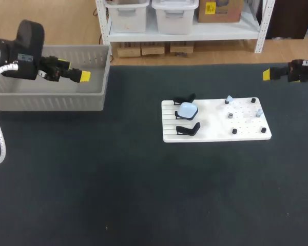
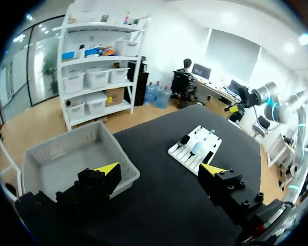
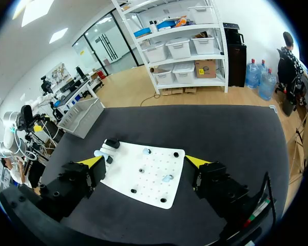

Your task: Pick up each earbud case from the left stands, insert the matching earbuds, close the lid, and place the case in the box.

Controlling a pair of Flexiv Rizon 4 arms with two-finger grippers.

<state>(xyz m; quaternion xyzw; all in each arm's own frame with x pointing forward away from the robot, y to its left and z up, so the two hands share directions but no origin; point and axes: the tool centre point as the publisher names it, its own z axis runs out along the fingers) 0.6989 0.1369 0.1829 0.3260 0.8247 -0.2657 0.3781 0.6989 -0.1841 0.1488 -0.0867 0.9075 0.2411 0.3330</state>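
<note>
**Item: earbud-case packing station, condition as found**

- Table: dark mat surface.
- Box: grey slatted bin at the far corner on the robot's left. No case can be made out in it, from overhead or from the left wrist view.
- Left gripper: hangs over the box's open top. In its own wrist view the jaws stand spread wide with nothing between them.
- Right gripper: held above the table's far right side, well apart from the board. Its jaws are likewise spread and carry nothing.
- White board: lies flat near the middle of the table, with a ribbed section on the box side and a pegged section on the other.
- Black stands: three in a row on the ribbed section. The near and far ones look bare.
- Earbud case: pale blue and rounded, seated on the middle stand. Whether its lid is up cannot be told.
- Earbuds: small pale pieces on the pegged section, among dark pegs, too small to match to a case.

**Progress, by judgement:** the visible case is untouched. Pickup, earbud insertion, lid closing and boxing are all outstanding. The two bare stands hint at cases handled elsewhere, but nothing confirms it.
</note>
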